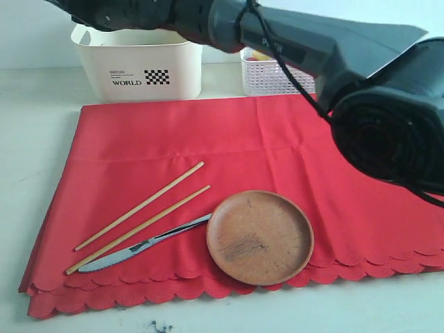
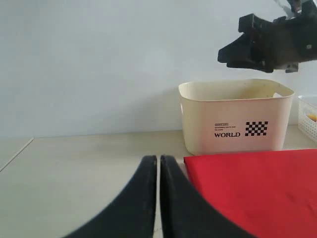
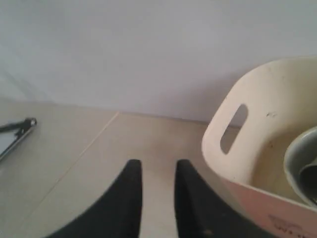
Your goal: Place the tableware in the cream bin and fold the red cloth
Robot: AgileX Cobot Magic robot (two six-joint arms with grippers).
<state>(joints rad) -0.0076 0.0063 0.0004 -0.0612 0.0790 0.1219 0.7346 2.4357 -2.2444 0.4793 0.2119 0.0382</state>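
**Tableware.** A steel cup sits inside the large cream plastic bin; only part of its rim shows past the bin wall in the right wrist view. Four items lie outside the bin, all on the cloth:
- Two long wooden chopsticks, lying diagonally, near each other and roughly parallel.
- A silver table knife, just beside the lower chopstick, with its handle tip close to the plate.
- A round brown plate, lying flat near the scalloped front edge.

**Bin.** It stands upright on the pale table, just behind the cloth's far edge. This position keeps the carry from cloth to bin short.

**Cloth.** The large bright red cloth is spread flat and unfolded. Judgement: folding must wait until the items resting on it are cleared.

**Right gripper**. It hangs above the bin near the handle cut-out. The jaws stand a narrow gap apart with nothing between them. Judgement: this suits a drop into the bin.

**Left gripper**. The jaws are pressed together and empty, high over the table beside the cloth's corner, clear of the other arm's path.

**Other.** A small white lattice basket stands beside the bin. It is not a destination.
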